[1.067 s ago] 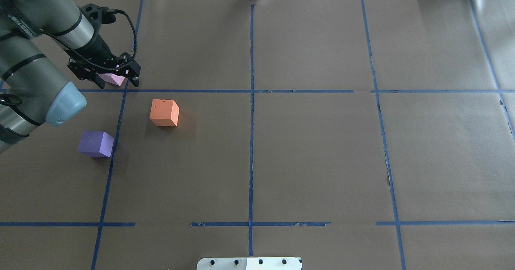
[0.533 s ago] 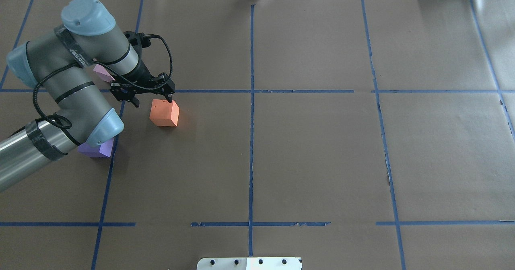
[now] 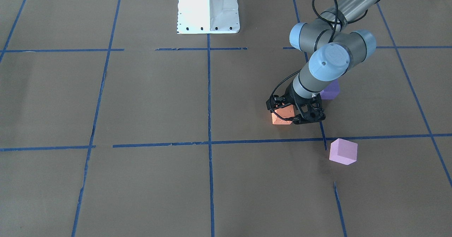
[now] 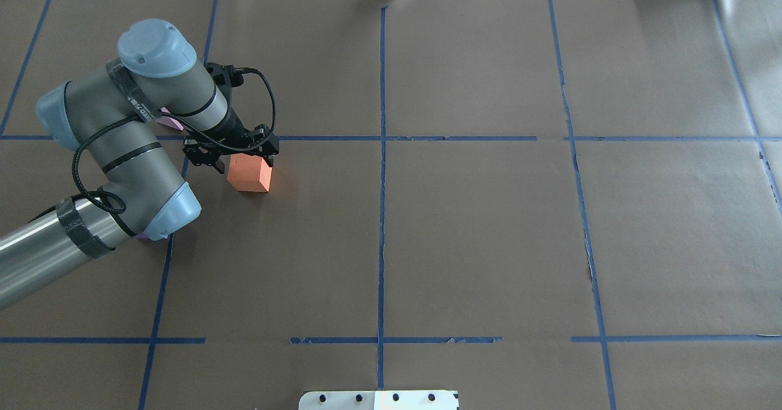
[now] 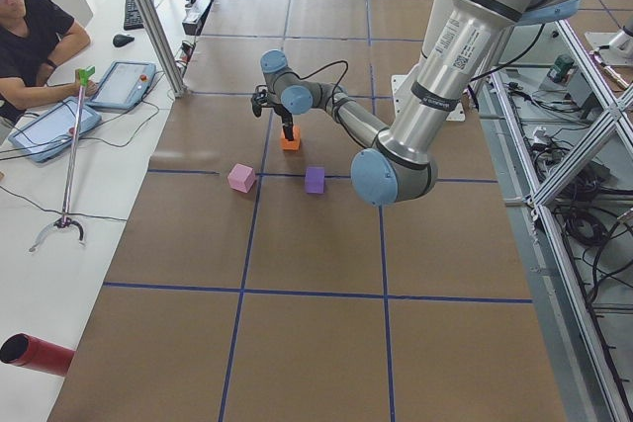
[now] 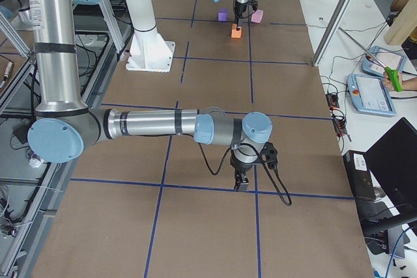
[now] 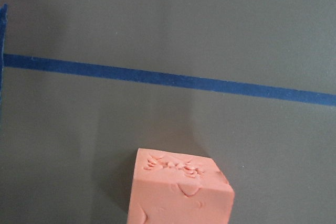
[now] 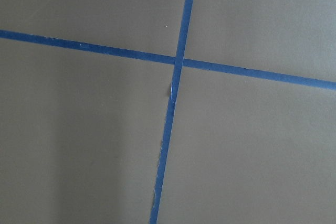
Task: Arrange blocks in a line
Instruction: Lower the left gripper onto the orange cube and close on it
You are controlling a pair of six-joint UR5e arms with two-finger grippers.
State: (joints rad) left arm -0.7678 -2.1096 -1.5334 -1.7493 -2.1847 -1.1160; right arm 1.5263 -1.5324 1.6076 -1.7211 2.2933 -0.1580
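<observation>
Left gripper (image 4: 242, 163), a black skeletal linkage w/ a looping cable, hangs right over the orange block (image 4: 250, 176). Its jaws are spread wide, a finger out to each side of the cube's top, not clamped; can't tell if the tips touch it. The block is a matte foam cube w/ crisp edges, its top face pocked w/ small dents and gouges in the left wrist view. It sits flat on the table (image 4: 476, 245), in the sq. just robot-side of a cross strip of blue tape (image 4: 464, 138). Table cover is dull brown paper, gridded w/ that tape, which is frayed in spots. Pink-lilac block (image 3: 343, 151), same foam w/ pale soft-looking faces, sits across the tape line from the orange one, near a tape crossing, clear of the arm. Purple block (image 3: 332, 90) is partly hidden behind the arm's grey metal wrist and rounded blue-grey cap, apart from the other two. The 3 cubes make a triangle, not a row. Right gripper (image 6: 242, 185) points down near a tape crossing, far off along the table; open or closed, can't tell.
</observation>
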